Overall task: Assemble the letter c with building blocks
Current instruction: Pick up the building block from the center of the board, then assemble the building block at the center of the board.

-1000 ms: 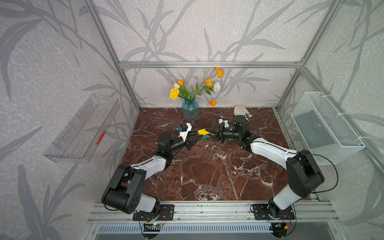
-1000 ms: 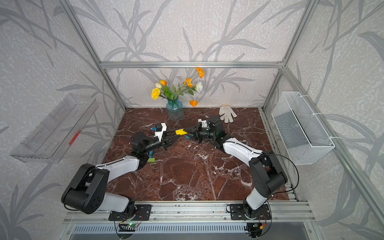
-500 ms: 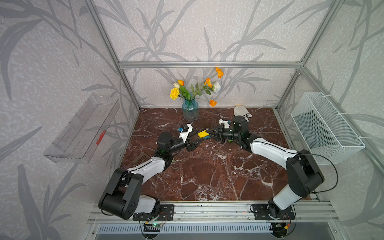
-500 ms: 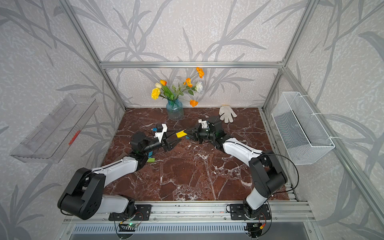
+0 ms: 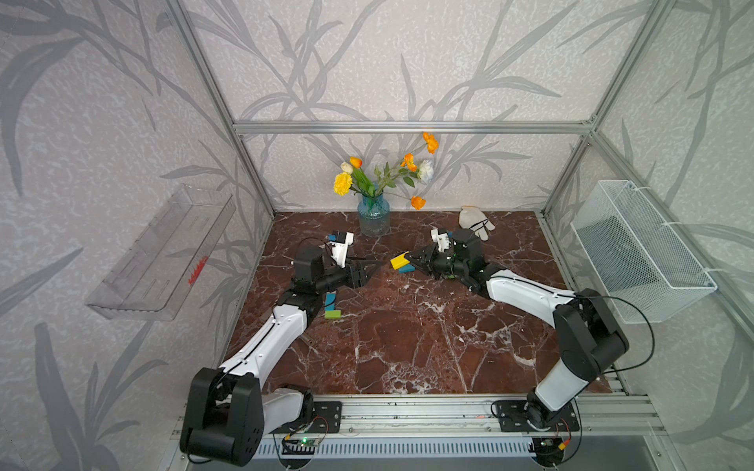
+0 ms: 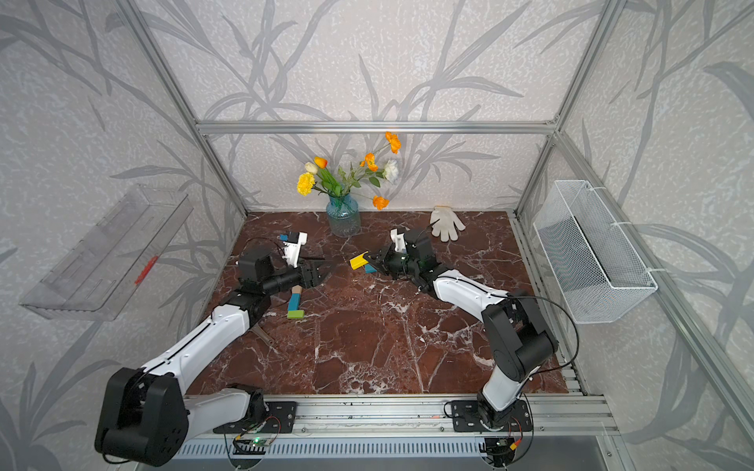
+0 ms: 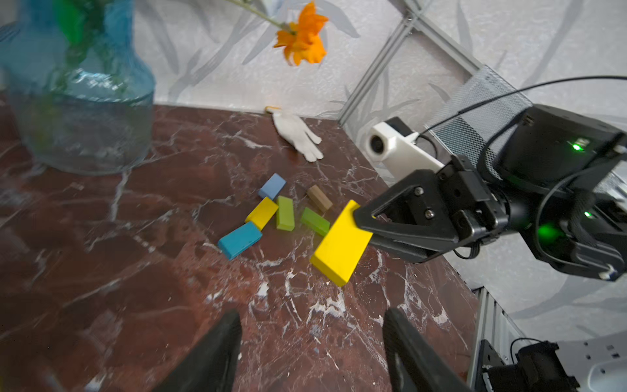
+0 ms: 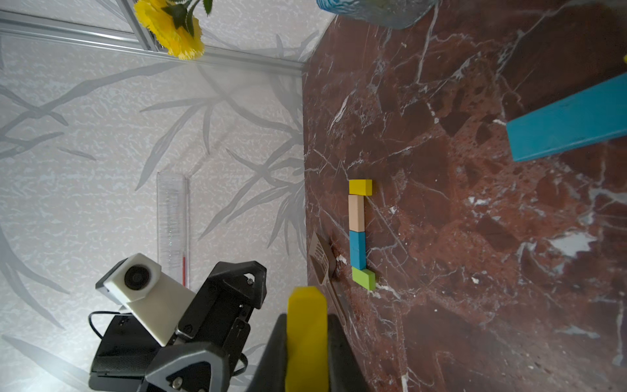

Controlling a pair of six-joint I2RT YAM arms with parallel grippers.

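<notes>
My right gripper (image 8: pixel 307 319) is shut on a yellow building block (image 8: pixel 307 334), which hangs above the table in both top views (image 5: pixel 399 260) (image 6: pixel 358 261). My left gripper (image 7: pixel 312 319) is open and empty, a short way off from that block (image 7: pixel 341 246). A started letter c lies by the left arm: a row of yellow (image 8: pixel 360 187), tan (image 8: pixel 356 213) and teal (image 8: pixel 357 249) blocks, with a green one (image 8: pixel 363 278) turned at the end. Loose blocks lie under the right gripper (image 5: pixel 412 262): teal (image 7: pixel 240 239), yellow (image 7: pixel 262 212), two green (image 7: pixel 285 213), brown (image 7: pixel 319 198), light blue (image 7: pixel 272 186).
A blue glass vase (image 5: pixel 373 216) of flowers stands at the back, with a white glove (image 5: pixel 475 220) to its right. A wire basket (image 5: pixel 636 248) hangs on the right wall and a clear tray (image 5: pixel 163 253) on the left. A small slotted tool (image 8: pixel 320 261) lies beside the row.
Both grippers were at the yellow block; my left gripper has opened, let go of it and drawn back to the left. The right gripper keeps hold of it.
</notes>
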